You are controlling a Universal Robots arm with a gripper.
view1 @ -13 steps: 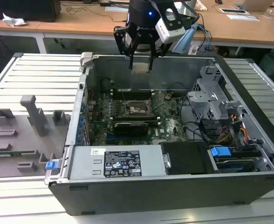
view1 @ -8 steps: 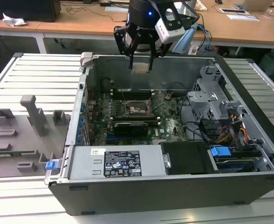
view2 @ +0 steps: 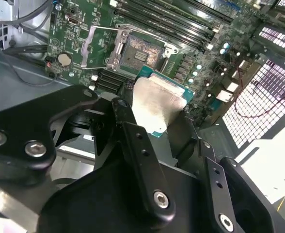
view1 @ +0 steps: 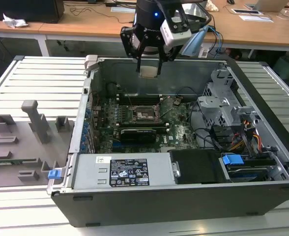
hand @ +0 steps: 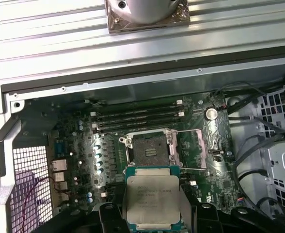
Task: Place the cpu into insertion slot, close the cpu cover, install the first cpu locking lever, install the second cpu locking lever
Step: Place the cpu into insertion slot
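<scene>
Above the open computer case [view1: 134,206], the claw [view1: 149,68] grips the cpu [view1: 149,72] flat, well clear of the uncovered insertion slot [view1: 145,114] on the motherboard [view1: 180,132].

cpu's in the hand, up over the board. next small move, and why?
Probably lower the hand slowly toward the insertion slot. It holds the cpu high above the board; the slot lies bare, with the cpu cover swung open beside it.
</scene>
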